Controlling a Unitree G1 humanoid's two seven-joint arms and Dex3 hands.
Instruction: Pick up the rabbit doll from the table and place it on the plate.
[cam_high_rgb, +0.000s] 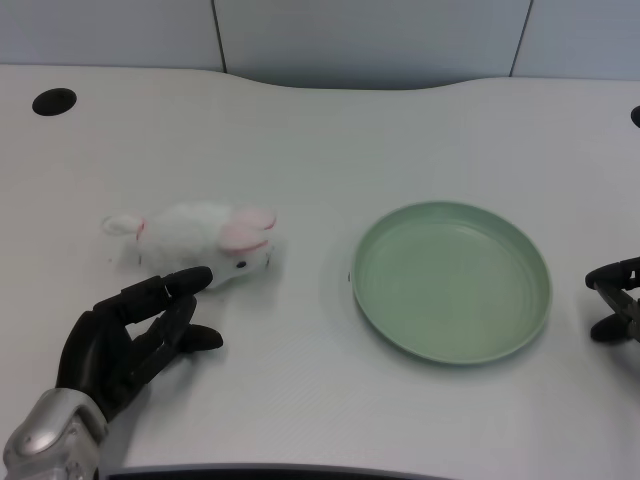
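A white plush rabbit doll (205, 238) with pink ears lies on its side on the white table, left of centre. An empty pale green plate (452, 281) sits to its right, a short gap away. My left hand (130, 340) lies at the lower left, just in front of the rabbit. Its fingers (180, 283) are spread and stretched toward the doll, the foremost tip touching or nearly touching the rabbit's underside. Nothing is held in that hand.
My right hand (617, 298) rests at the right edge, just past the plate's rim. A black cable hole (54, 101) sits at the table's far left. The table's back edge curves along a grey wall.
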